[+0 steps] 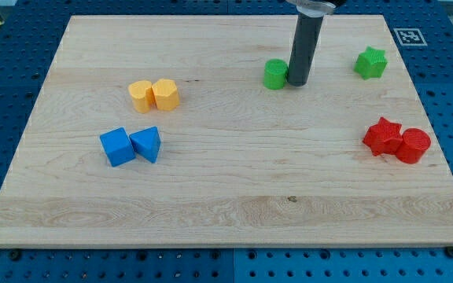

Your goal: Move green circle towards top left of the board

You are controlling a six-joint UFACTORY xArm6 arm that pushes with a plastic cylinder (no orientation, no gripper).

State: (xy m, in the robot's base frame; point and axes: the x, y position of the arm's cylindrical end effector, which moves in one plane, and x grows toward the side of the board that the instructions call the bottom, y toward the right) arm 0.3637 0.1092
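no jaws on this rig, nothing held, just my tip (299, 82) touching the green circle (274, 75) on its right side | circle sits top-middle of the surface (226, 196) | looks light, hard, probably slidey, so I'd push dead-centre or it'll roll off

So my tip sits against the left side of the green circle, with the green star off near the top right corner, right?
Not quite. The camera view shows my tip against the right side of the green circle, not its left. The green star is indeed near the top right corner.
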